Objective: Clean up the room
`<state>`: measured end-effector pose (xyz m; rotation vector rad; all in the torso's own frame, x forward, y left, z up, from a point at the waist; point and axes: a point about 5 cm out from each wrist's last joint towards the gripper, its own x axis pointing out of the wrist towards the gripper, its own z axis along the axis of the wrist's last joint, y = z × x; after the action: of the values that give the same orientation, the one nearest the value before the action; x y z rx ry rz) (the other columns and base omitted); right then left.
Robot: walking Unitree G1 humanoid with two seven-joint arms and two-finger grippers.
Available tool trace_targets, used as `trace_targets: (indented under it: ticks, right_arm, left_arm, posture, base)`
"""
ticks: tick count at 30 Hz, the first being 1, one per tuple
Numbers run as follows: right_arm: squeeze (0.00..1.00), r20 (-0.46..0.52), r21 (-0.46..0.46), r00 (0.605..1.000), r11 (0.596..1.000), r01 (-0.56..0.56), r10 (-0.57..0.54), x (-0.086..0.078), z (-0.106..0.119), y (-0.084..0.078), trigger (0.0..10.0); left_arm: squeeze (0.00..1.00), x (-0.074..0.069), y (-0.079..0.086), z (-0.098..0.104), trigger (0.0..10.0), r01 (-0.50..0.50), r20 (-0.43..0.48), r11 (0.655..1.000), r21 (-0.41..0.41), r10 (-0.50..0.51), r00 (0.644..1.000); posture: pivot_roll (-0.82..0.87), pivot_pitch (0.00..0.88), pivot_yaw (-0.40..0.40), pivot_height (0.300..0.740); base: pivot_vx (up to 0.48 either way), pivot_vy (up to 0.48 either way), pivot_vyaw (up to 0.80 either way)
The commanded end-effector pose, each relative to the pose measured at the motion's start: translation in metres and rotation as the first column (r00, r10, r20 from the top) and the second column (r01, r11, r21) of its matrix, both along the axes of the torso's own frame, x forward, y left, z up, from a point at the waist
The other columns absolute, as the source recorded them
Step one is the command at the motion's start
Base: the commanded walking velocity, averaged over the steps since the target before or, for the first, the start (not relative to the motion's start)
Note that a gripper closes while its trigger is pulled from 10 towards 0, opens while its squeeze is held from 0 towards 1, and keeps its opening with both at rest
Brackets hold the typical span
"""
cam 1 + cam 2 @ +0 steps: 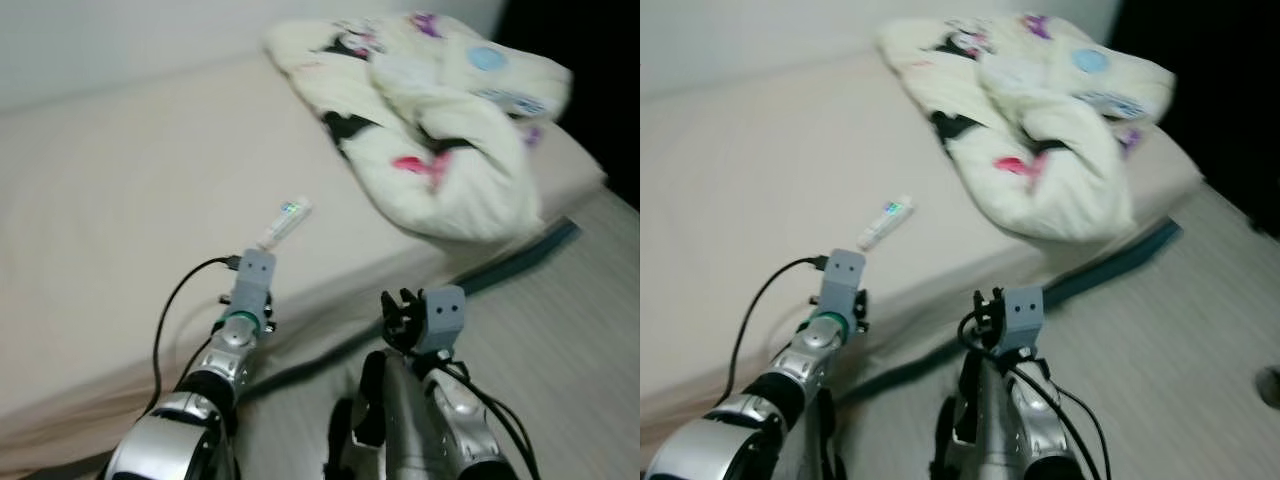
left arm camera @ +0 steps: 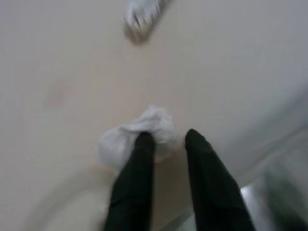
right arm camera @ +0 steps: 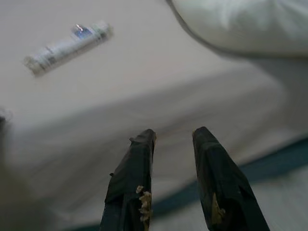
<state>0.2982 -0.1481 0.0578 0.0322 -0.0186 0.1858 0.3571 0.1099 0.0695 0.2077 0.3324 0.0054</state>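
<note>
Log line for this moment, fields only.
scene: bed | left gripper: jaws open at crumpled white wad | right gripper: open, off bed edge | tube beyond | blanket bunched

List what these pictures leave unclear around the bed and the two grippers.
- Crumpled white object, left wrist view: blurred, partly behind the left gripper fingers; contact uncertain.
- Tube print: too small and blurred, every view.
- Blanket: folds hide what lies under it.
- Right gripper: open, holding nothing; its arm hides the floor below in the eye views.
</note>
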Motion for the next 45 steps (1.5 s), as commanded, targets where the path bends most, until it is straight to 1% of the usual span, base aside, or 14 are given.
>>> trace_targets:
  ticks: [1,3,4,6,7,13,18,22,30,36,39,41,44,45]
  right_arm:
    - [0.00,-0.006,0.016,1.000,1.000,-0.001,0.001,0.000,0.000,0.002,10.0]
    - [0.00,-0.006,0.017,1.000,1.000,-0.001,0.001,0.000,0.001,0.002,10.0]
    - [0.00,-0.005,0.018,1.000,1.000,-0.001,0.001,0.000,0.001,0.002,10.0]
    - [0.00,-0.005,0.018,1.000,1.000,-0.001,0.001,0.000,0.001,0.002,10.0]
    - [0.00,-0.005,0.019,1.000,1.000,-0.001,0.001,0.001,0.002,0.002,10.0]
    - [0.00,-0.009,0.022,1.000,1.000,-0.002,0.002,0.000,0.002,0.002,10.0]
    - [0.00,-0.008,0.025,1.000,1.000,-0.003,0.003,0.001,0.003,0.004,10.0]
    - [0.00,-0.007,0.026,1.000,1.000,-0.004,0.004,0.001,0.003,0.004,10.0]
    - [0.00,-0.003,0.021,1.000,1.000,-0.002,0.003,0.002,0.005,0.001,10.0]
    - [0.00,0.025,0.022,1.000,1.000,0.003,-0.004,0.005,0.012,-0.002,10.0]
    - [0.00,0.168,-0.019,0.986,1.000,-0.016,0.019,0.024,0.055,-0.016,10.0]
    - [0.00,0.189,-0.018,0.982,1.000,-0.017,0.021,0.027,0.062,-0.018,10.0]
    - [0.00,0.275,0.041,0.961,0.999,-0.022,0.010,0.049,0.101,-0.026,10.0]
    - [0.00,0.275,0.041,0.961,0.999,-0.022,0.010,0.049,0.101,-0.026,10.0]
  left_arm:
    - [0.00,-0.006,0.009,-0.010,0.0,-0.026,-0.026,0.999,0.027,0.026,0.999]
    - [0.00,-0.004,0.013,-0.007,0.0,-0.035,-0.005,0.998,0.058,0.036,0.999]
    - [0.00,-0.001,0.021,-0.003,0.0,-0.082,0.014,0.993,0.086,0.081,0.997]
    - [0.00,-0.001,0.021,-0.003,0.0,-0.082,0.014,0.993,0.086,0.081,0.997]
    - [0.00,0.005,0.022,0.011,10.0,-0.070,0.081,0.995,0.072,0.064,0.995]
    - [0.00,0.017,0.021,0.043,10.0,-0.055,0.224,0.998,-0.002,0.054,0.973]
    - [0.00,0.021,0.024,0.059,10.0,-0.065,0.282,0.997,-0.042,0.074,0.957]
    - [0.00,0.021,0.026,0.060,10.0,-0.067,0.290,0.997,-0.038,0.076,0.954]
    - [0.00,0.011,0.045,0.052,10.0,-0.100,0.270,0.995,-0.025,0.103,0.957]
    - [0.00,0.007,0.052,0.058,10.0,-0.114,0.303,0.993,-0.041,0.121,0.945]
    - [0.00,-0.001,0.063,0.082,10.0,-0.099,0.407,0.989,-0.111,0.136,0.903]
    - [0.00,-0.003,0.064,0.086,10.0,-0.093,0.419,0.989,-0.118,0.134,0.898]
    - [0.00,-0.015,0.068,0.101,10.0,-0.054,0.463,0.992,-0.111,0.099,0.881]
    - [0.00,-0.015,0.068,0.101,10.0,-0.054,0.463,0.992,-0.111,0.099,0.881]
  posture:
    - [-0.03,0.196,0.070,0.515]
    - [-0.03,0.197,0.070,0.515]
    - [-0.03,0.197,0.070,0.515]
    - [-0.03,0.197,0.070,0.515]
    - [-0.02,0.197,0.071,0.515]
    - [-0.01,0.194,0.073,0.515]
    - [-0.01,0.187,0.075,0.515]
    - [-0.01,0.181,0.075,0.515]
    - [0.00,0.173,0.069,0.515]
    - [0.00,0.172,0.066,0.515]
    - [0.02,0.189,0.055,0.515]
    - [0.02,0.189,0.055,0.515]
    - [0.06,0.204,0.034,0.515]
    - [0.06,0.204,0.034,0.515]
  base:
    - [0.000,0.000,0.00]
    - [0.000,0.000,0.00]
    - [0.000,0.000,0.00]
    - [0.000,0.000,0.00]
    - [0.000,0.000,0.00]
    - [0.000,0.000,0.00]
    - [0.000,0.000,0.00]
    - [0.000,0.000,0.00]
    - [0.000,0.000,0.00]
    - [0.000,0.000,0.00]
    - [0.000,0.000,0.00]
    - [0.000,0.000,0.00]
    - [0.000,0.000,0.00]
    - [0.000,0.000,0.00]
